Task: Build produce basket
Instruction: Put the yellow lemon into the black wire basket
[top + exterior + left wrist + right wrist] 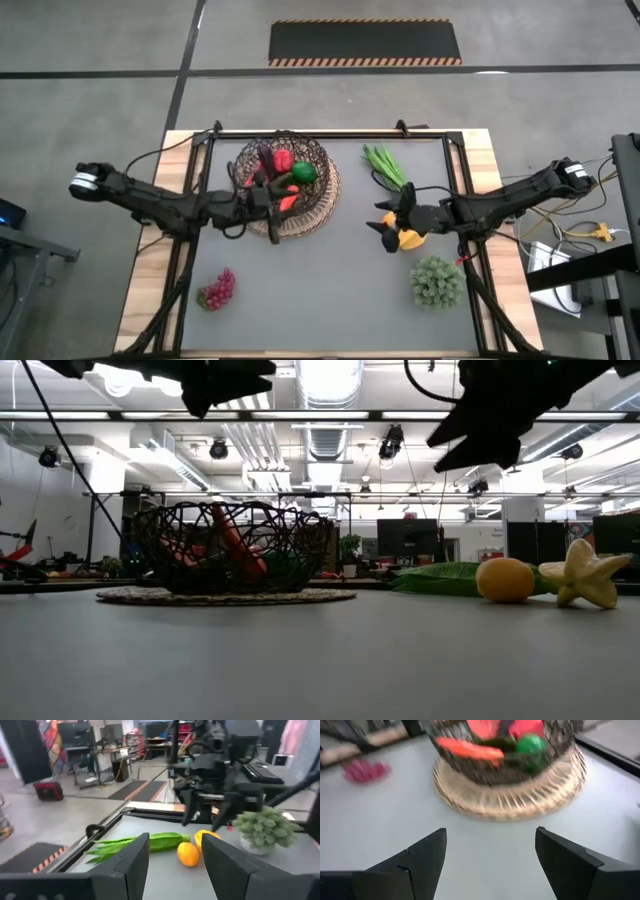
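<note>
The basket [300,200] stands at the table's far left-centre on its tan woven base [510,802]. Inside lie red and green peppers [305,172], a carrot [470,749] and dark pieces. My left gripper [266,197] is open and empty, raised over the basket's near left part. My right gripper [384,224] is open and empty, held above the orange [505,580] and the yellow star-shaped fruit [585,575], which rest on the table. Long green stalks [384,164] lie beyond them. Red grapes [217,290] lie near the front left.
A bushy green plant-like piece [437,282] stands at the near right, close to the right arm. A dark frame [330,133] runs along the table's far edge and sides. Bare grey tabletop lies between the basket and the fruit and along the near edge.
</note>
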